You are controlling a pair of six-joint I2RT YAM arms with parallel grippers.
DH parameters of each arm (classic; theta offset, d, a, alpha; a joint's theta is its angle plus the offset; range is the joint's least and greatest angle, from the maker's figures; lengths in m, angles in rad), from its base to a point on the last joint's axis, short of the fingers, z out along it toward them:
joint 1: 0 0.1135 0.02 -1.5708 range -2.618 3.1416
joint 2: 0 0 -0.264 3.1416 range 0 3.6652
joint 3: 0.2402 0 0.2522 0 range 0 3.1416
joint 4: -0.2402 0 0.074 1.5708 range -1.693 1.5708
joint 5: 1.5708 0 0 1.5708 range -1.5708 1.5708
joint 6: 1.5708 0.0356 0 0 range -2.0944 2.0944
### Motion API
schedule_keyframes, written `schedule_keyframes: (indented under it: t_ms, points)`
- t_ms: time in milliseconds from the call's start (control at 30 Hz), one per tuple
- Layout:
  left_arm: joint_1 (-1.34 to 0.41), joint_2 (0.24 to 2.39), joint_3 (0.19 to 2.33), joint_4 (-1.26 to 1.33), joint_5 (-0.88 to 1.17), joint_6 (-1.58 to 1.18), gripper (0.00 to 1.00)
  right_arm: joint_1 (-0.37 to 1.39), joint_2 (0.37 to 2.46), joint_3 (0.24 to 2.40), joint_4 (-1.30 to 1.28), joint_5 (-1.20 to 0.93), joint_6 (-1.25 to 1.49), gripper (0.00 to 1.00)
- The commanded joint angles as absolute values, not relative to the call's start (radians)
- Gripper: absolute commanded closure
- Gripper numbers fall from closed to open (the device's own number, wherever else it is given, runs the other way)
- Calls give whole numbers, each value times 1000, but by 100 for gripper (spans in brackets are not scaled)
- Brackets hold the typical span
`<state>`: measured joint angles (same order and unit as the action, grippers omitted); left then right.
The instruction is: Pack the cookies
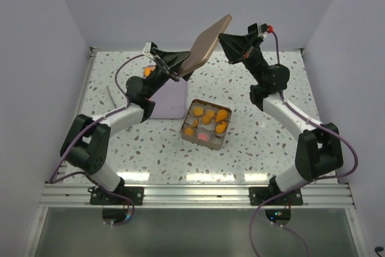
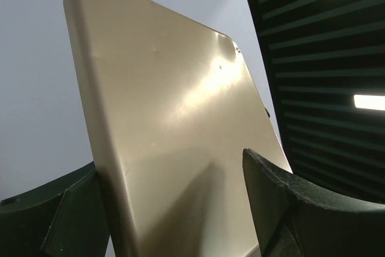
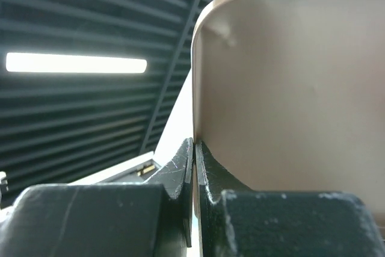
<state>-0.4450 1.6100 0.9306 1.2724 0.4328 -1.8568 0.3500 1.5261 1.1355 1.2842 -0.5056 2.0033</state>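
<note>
Top external: left claw (image 1: 175, 70) straddles the low end of the gold lid (image 1: 207, 47); clamped or just around it, I cannot tell. The lid hangs tilted in the air, with its high end pinched by the rim in the right claw (image 1: 233, 39), fingers pressed tight on it in the right wrist view. Below sits a lilac tray (image 1: 170, 105). Just right of it is the open tin (image 1: 184, 132) with the cookies (image 1: 207, 118) inside, mostly orange, one pink.

The step looks like closing the tin. Level the lid, square it to the tin and lower both ends together. Don't catch a wall or crush a raised cookie. Let go only once it is seated.

The tabletop (image 1: 150, 148) is white speckled and flat. Pale walls (image 1: 36, 58) stand on three sides, with a metal rail (image 1: 198, 194) at the near edge.
</note>
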Motion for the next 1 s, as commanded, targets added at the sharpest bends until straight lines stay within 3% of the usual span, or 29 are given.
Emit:
schedule_keyframes:
  t_ms: [0,67,367,467,500,600,733,967]
  points:
    - [-448,1614,1014,1591,443,-1891,19,354,1531,1121,1601,-477,2396,100]
    - [-449,1612,1015,1597,440,-1896,23,353,1539,1115,1611,-476,2399,100]
    - [-448,1598,997,1620,417,-1916,64,353,1551,1114,1614,-489,2401,100]
    - [-446,1588,993,1620,416,-1917,76,351,1549,1097,1611,-495,2399,86]
    - [-445,1583,988,1617,414,-1916,80,353,1545,1069,1611,-485,2398,69]
    - [-434,1571,967,1609,416,-1911,86,351,1532,1028,1603,-486,2390,48]
    - [-411,1537,936,1589,419,-1908,100,351,1508,959,1571,-512,2364,44]
    - [-367,1483,876,1551,462,-1894,100,347,1462,878,1497,-534,2312,44]
